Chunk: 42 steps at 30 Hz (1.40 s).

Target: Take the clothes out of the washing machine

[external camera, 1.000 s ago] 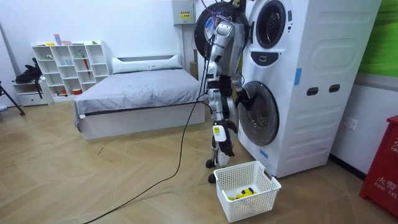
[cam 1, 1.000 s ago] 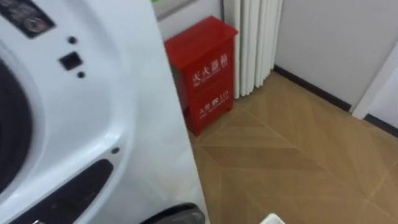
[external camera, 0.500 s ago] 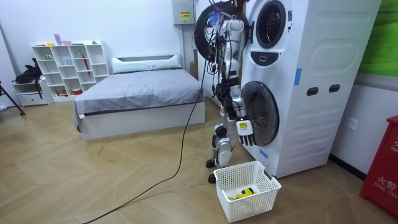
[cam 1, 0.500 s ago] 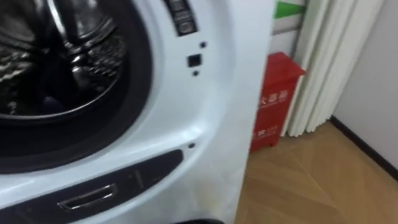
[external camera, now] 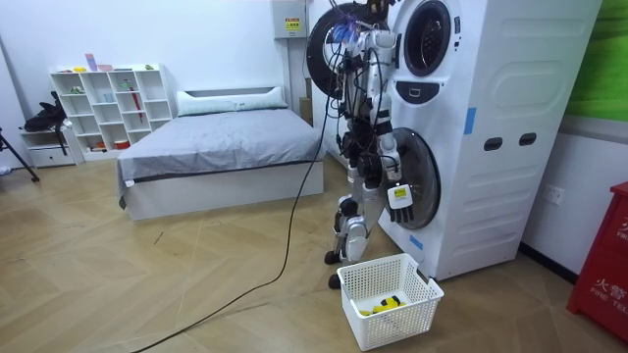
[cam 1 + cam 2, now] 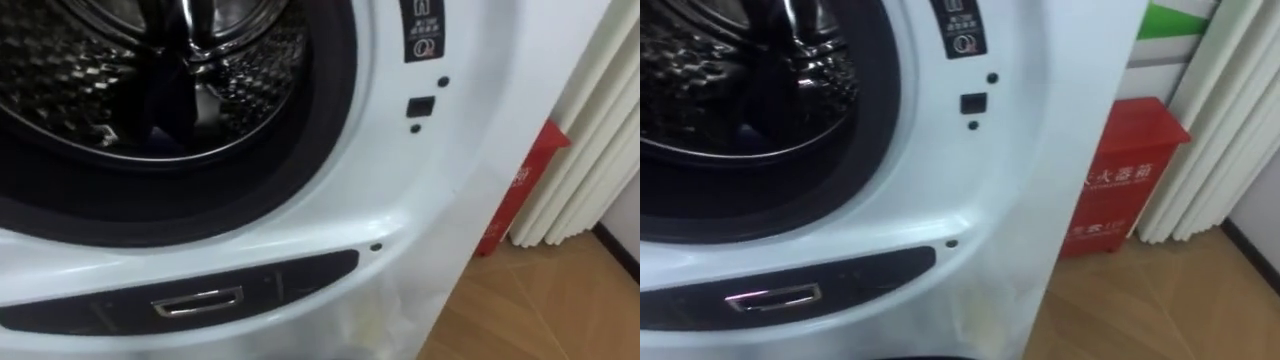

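Clothes are hard to make out: I see one dark shape (image 6: 165, 110) deep in the washing machine's open drum (image 6: 60, 70). My right hand (image 5: 397, 196) hangs loosely spread, empty. The white basket (image 5: 402, 319) holds something yellow (image 5: 383, 305).

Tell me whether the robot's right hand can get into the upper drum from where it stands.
Probably yes. The robot stands close against the washing machine, the upper door is swung open and nothing blocks the upper drum. The right hand hangs low by the lower door, so the arm must lift first.
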{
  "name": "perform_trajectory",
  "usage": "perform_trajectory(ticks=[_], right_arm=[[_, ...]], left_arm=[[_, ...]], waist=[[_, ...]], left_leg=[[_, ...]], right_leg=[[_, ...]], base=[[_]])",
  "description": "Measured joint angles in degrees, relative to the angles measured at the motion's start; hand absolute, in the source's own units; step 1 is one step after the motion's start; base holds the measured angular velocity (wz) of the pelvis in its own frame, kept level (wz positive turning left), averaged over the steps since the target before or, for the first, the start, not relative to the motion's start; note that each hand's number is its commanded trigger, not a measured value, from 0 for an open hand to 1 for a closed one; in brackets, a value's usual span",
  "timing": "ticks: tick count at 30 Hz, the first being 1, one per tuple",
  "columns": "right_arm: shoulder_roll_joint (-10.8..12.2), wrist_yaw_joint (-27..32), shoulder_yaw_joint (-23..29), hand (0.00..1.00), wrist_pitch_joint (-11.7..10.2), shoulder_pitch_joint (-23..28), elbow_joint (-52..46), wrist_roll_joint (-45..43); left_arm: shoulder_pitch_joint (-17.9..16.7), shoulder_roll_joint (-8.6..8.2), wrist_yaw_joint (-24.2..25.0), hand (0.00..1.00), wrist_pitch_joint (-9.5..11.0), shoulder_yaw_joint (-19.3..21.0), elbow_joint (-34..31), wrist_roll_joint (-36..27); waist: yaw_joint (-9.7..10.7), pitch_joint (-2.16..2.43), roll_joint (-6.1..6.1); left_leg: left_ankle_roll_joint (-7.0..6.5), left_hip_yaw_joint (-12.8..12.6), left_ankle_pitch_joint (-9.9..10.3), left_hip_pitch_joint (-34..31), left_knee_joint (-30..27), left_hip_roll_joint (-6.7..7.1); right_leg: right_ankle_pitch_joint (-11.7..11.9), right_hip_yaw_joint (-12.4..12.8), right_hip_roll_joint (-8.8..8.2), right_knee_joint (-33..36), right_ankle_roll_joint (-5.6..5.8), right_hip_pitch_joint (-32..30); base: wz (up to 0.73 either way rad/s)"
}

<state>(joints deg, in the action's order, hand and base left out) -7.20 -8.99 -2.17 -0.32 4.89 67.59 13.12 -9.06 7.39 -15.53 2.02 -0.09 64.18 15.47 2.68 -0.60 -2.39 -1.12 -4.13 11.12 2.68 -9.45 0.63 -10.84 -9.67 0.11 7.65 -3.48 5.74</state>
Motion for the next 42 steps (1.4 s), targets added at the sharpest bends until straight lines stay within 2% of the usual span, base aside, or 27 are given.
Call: perform_trajectory(ticks=[3,6,8,9,10,11,12,13,14,15,16,17,18,19,21,23,24,25,26,28,29,30,31,32,34,37,42], right_arm=[[0.0,0.0,-1.0,0.0,0.0,0.3,-0.3,-0.6],[-0.1,-0.6,-0.9,0.0,0.0,0.3,-1.0,-2.3],[-0.2,-0.5,-0.8,0.0,-0.1,0.4,-1.1,-2.8],[-0.3,-0.5,-0.4,0.0,-0.6,0.4,-1.1,-3.7],[-0.5,-0.4,0.2,0.0,-0.9,0.1,-1.2,-4.8],[-0.7,-0.4,0.3,0.0,-1.0,-0.5,-1.2,-5.3],[-1.0,-0.3,0.3,0.0,-1.2,-0.8,-1.1,-6.2],[-1.4,0.0,0.2,0.0,-1.5,-0.7,-1.2,-6.2],[-1.6,0.3,0.3,0.0,-1.6,-0.7,-1.3,-6.3],[-1.7,1.0,1.0,0.0,-1.5,-0.4,-1.3,-6.2],[-1.7,1.3,1.8,0.0,-1.5,-0.4,-1.3,-5.9],[-1.6,1.3,1.9,0.0,-1.6,-0.5,-1.5,-5.6],[-1.6,1.3,2.7,0.0,-1.7,-0.8,-1.8,-5.5],[-1.5,1.2,3.5,0.0,-1.7,-1.3,-1.8,-5.5],[-1.5,0.7,3.8,0.0,-1.6,-1.3,-2.7,-5.6],[-1.1,0.3,5.1,0.0,-1.4,-1.4,-3.3,-5.7],[-0.7,-0.1,6.2,0.0,-1.3,-1.4,-3.4,-6.0],[-0.7,-0.5,6.8,0.0,-1.4,-0.8,-3.4,-5.6],[-0.7,-0.6,6.8,0.0,-1.4,-0.5,-3.3,-5.1],[-0.7,-0.6,6.7,0.0,-1.4,0.7,-3.3,-1.4],[-0.7,-0.6,6.7,0.0,-1.4,0.8,-3.3,-0.4],[-0.6,-0.6,6.8,0.0,-1.4,1.4,-3.2,1.6],[-0.5,-0.7,8.1,0.0,-1.5,2.6,-3.2,4.3],[-0.5,-0.7,8.7,0.0,-1.6,3.2,-3.2,5.3],[-0.5,-0.5,10.9,0.0,-1.6,4.8,-2.5,6.8],[-0.5,0.2,10.5,0.0,-1.7,6.4,-2.2,7.4],[-0.8,1.2,10.3,0.0,-2.3,7.8,-1.4,6.8]], left_arm=[[-0.2,0.01,0.2,0.0,-0.1,1.4,0.0,0.4],[-0.4,0.12,0.8,0.0,-0.5,2.6,-0.7,3.1],[-0.4,0.14,1.2,0.0,-1.3,3.4,-2.8,5.5],[0.0,0.13,1.6,0.0,-1.4,3.4,-4.7,6.1],[0.6,-0.12,2.1,0.0,-1.4,3.5,-6.4,6.7],[0.6,-0.26,2.3,0.0,-1.4,3.4,-7.1,6.7],[0.4,-0.34,2.7,0.0,-1.6,3.2,-6.9,6.7],[0.6,-0.45,3.1,0.0,-1.8,3.2,-6.7,6.7],[1.1,-0.43,3.3,0.0,-1.7,3.2,-6.8,6.7],[2.5,-0.4,3.6,0.0,-1.7,3.1,-6.8,6.6],[4.2,-0.42,3.8,0.0,-1.7,2.6,-6.8,6.6],[5.0,-0.42,4.0,0.0,-1.7,2.2,-6.9,6.6],[6.7,-0.51,4.5,0.0,-1.5,1.8,-7.3,6.6],[8.4,-0.51,5.0,0.0,-1.5,0.9,-7.6,6.6],[9.8,-0.67,5.0,0.0,-1.4,-1.0,-8.9,6.6],[10.8,-0.93,5.0,0.0,-1.4,-2.5,-9.0,6.6],[11.1,-1.05,5.0,0.0,-1.5,-3.2,-9.0,6.6],[10.9,-1.06,5.0,0.0,-1.7,-4.3,-8.8,6.6],[10.6,-1.06,5.0,0.0,-1.7,-4.9,-8.8,6.5],[9.6,-0.82,5.0,0.0,-1.7,-5.8,-6.9,4.1],[9.3,-0.65,5.0,0.0,-1.7,-5.8,-6.1,3.2],[8.5,-0.1,5.0,0.0,-1.7,-5.7,-4.3,2.3],[7.8,0.18,4.9,0.0,-1.7,-5.5,-2.5,1.5],[7.3,0.18,4.9,0.0,-1.7,-5.2,-2.0,0.9],[5.0,0.59,4.7,0.0,-1.6,-2.9,-1.2,-1.3],[1.5,0.5,4.1,0.0,-1.4,1.9,-1.2,-4.9],[-1.7,0.48,0.0,0.0,0.4,10.8,-1.1,-14.5]], waist=[[-0.2,-0.13,0.23],[-1.0,-0.21,1.01],[-1.2,-0.14,1.19],[-1.5,0.17,1.16],[-1.7,0.45,1.18],[-1.8,0.11,1.48],[-1.6,0.08,1.65],[-0.8,0.42,2.54],[-0.1,0.4,2.96],[1.0,0.21,3.42],[1.9,0.12,3.6],[2.0,0.15,3.71],[2.8,-0.01,4.03],[3.5,0.14,4.45],[3.5,0.15,4.6],[4.5,0.17,4.88],[5.0,0.37,4.26],[5.0,0.63,3.38],[4.9,0.85,2.91],[4.7,0.76,2.35],[4.6,0.71,2.25],[4.7,0.63,2.18],[5.3,0.63,2.55],[5.5,0.59,2.56],[5.4,0.42,2.54],[4.2,0.27,1.82],[1.2,0.35,1.93]], left_leg=[[-0.13,0.3,0.6,-0.5,-1.5,-0.41],[0.2,0.5,3.1,-3.5,-8.0,-1.31],[0.42,2.6,3.4,-6.4,-12.6,-1.39],[0.59,3.6,3.3,-8.7,-14.5,-1.45],[1.27,3.5,3.8,-10.6,-17.1,-2.17],[1.72,2.7,4.6,-11.5,-20.5,-3.3],[2.14,0.5,5.7,-11.6,-28.7,-5.24],[2.09,-0.3,5.8,-10.1,-35.0,-7.5],[2.29,-0.2,5.7,-8.8,-36.8,-8.69],[3.53,0.1,5.2,-5.6,-38.2,-10.64],[4.67,0.8,4.6,-1.7,-36.9,-11.81],[5.04,1.2,4.4,0.1,-35.5,-11.95],[5.91,3.3,3.9,3.3,-30.9,-12.17],[7.61,4.9,6.3,6.7,-24.9,-12.32],[8.03,4.7,10.6,9.4,-15.6,-12.6],[7.06,4.3,12.5,9.9,-8.6,-12.06],[6.48,4.4,12.7,9.2,-6.2,-10.69],[4.72,4.4,12.1,8.0,-5.5,-8.6],[3.45,4.3,11.4,7.4,-5.4,-7.59],[-0.2,2.7,9.3,6.5,-4.2,-4.09],[-0.91,1.6,8.9,6.5,-4.0,-3.39],[-1.85,-0.6,8.5,6.1,-4.1,-2.68],[-2.33,-1.9,8.1,5.7,-4.2,-2.82],[-2.47,-2.0,7.8,5.6,-4.2,-2.82],[-2.65,-1.9,6.7,5.0,-4.0,-2.65],[-2.29,-2.1,6.0,5.2,-3.2,-2.01],[-0.67,-4.5,5.3,6.0,-1.8,-2.23]], right_leg=[[0.0,-0.2,0.09,0.1,0.05,0.3],[-0.3,-0.4,1.41,1.1,-0.21,0.1],[-0.5,-0.8,1.88,2.1,-0.53,-1.3],[-0.6,-1.6,2.07,2.2,-0.74,-2.8],[-0.4,-3.4,1.44,3.3,-1.41,-4.6],[-0.5,-3.6,1.58,4.1,-1.69,-5.1],[-0.8,-3.3,2.01,5.6,-2.13,-5.3],[-0.8,-3.4,2.73,6.6,-2.48,-5.2],[-0.8,-3.6,3.06,7.2,-2.67,-5.2],[-0.9,-4.7,3.28,8.6,-2.81,-5.9],[-0.9,-5.1,3.19,9.9,-2.75,-7.2],[-0.8,-5.2,3.15,10.8,-2.69,-7.9],[-0.6,-5.9,3.04,12.8,-2.37,-9.9],[-0.2,-6.2,2.72,14.4,-2.0,-12.1],[2.0,-6.8,2.5,14.4,-1.24,-14.2],[5.0,-7.2,1.71,13.0,-0.06,-16.1],[7.1,-6.7,0.44,12.0,1.13,-17.3],[9.7,-5.4,-0.67,9.8,2.31,-17.7],[11.4,-4.7,-1.24,8.2,2.64,-17.7],[18.1,-1.3,-3.46,2.1,4.73,-16.3],[19.2,-0.3,-4.02,1.0,5.34,-16.0],[18.7,1.3,-4.88,1.7,6.35,-15.6],[15.1,1.5,-5.14,5.7,7.11,-14.8],[13.0,1.5,-5.29,7.9,6.94,-14.4],[6.7,1.6,-5.61,14.1,7.15,-11.5],[2.0,1.8,-5.15,14.0,6.91,-6.5],[2.4,1.9,-3.28,5.5,5.99,-3.6]], base=[[0.05],[0.04],[0.26],[0.25],[0.12],[-0.2],[-0.37],[-0.27],[0.09],[0.28],[0.25],[0.21],[0.23],[0.24],[0.22],[0.34],[0.27],[0.18],[0.06],[-0.02],[-0.04],[0.15],[0.27],[0.42],[0.33],[-0.02],[-0.33]])
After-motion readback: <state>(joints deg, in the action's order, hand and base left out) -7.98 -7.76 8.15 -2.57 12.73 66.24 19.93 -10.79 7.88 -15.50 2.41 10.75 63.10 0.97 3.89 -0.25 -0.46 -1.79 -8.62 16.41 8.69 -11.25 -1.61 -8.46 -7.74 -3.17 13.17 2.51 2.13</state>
